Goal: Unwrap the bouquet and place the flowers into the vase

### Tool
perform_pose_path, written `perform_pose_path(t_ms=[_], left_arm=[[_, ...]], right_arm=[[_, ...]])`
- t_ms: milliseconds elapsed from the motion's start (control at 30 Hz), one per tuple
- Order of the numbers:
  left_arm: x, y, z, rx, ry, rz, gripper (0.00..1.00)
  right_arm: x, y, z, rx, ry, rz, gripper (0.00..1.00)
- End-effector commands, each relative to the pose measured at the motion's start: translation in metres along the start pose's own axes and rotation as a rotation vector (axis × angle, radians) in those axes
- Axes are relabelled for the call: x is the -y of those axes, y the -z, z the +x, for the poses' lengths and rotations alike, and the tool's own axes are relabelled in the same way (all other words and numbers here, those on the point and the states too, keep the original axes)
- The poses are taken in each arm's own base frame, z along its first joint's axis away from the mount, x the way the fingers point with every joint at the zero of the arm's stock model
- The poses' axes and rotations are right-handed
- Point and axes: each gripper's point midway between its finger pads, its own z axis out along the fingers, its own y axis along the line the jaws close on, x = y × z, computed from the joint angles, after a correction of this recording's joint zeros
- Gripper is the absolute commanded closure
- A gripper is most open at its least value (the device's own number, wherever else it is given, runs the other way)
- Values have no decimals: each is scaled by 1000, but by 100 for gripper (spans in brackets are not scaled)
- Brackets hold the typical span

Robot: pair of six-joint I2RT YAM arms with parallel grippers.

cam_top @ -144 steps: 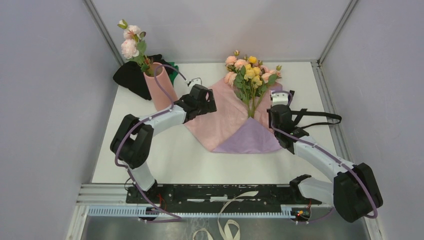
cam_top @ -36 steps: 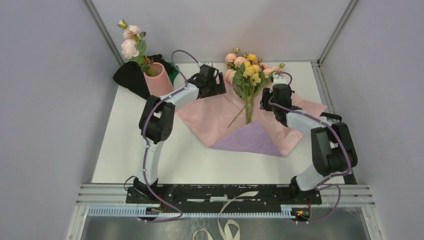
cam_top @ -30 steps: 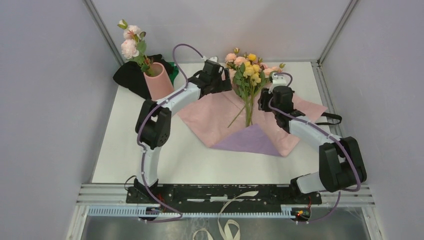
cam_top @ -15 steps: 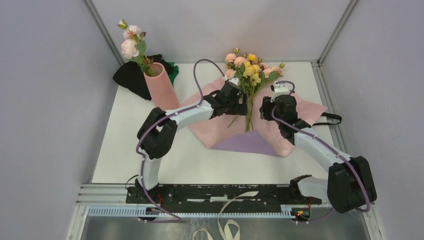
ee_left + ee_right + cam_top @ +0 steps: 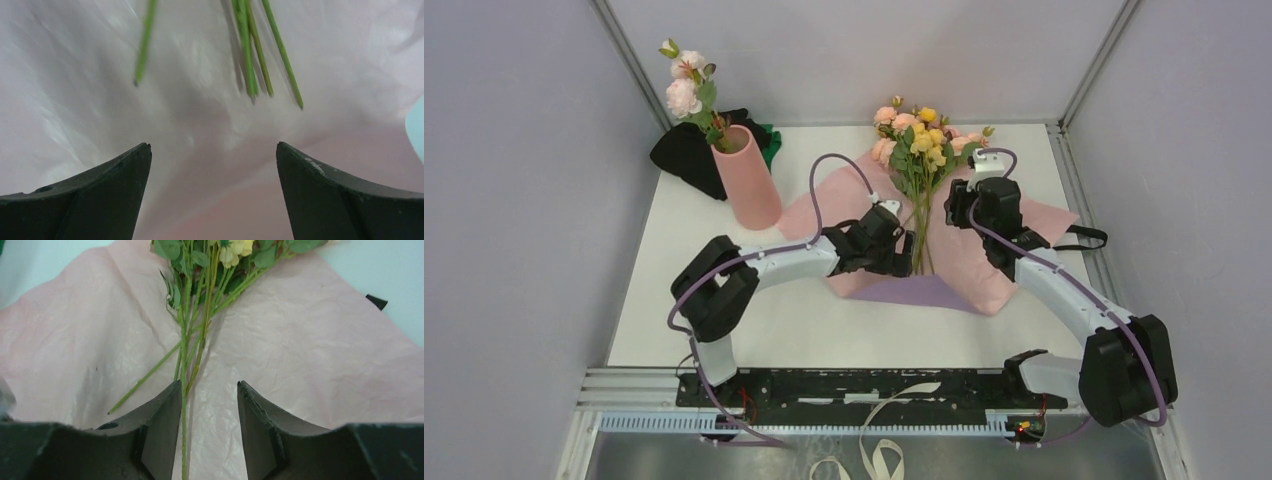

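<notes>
White desk [image 5: 683,334]: bouquet paper [image 5: 844,215] mostly open, front corner still folded over, flowers [image 5: 921,150] lying on it at 12 o'clock, not yet in vase [image 5: 749,185] at 10 o'clock; left gripper [image 5: 212,147] and right gripper [image 5: 209,384] both apart at stems.

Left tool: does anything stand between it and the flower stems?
Nothing visible does. The left tool is open above the pink paper, and the stems lie bare on it just ahead.

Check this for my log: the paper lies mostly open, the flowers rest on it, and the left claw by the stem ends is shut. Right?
No: the left claw is wide open, as the left wrist view shows. The paper lies mostly open, with the flowers resting on it.
</notes>
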Motion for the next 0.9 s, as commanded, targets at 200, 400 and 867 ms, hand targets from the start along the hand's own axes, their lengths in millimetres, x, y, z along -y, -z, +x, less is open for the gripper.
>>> perform_pose_path(t_ms=[200,400,867], left_arm=[[52,53,34,10,-43,79,0],[59,70,59,-22,-43,73,0],[29,68,79,-54,-40,-17,0]], right_arm=[[-7,-19,-26,46,-1,-13,49],[-23,-45,-7,-27,-8,-84,49],[-42,-101,-24,-129,27,-55,51]])
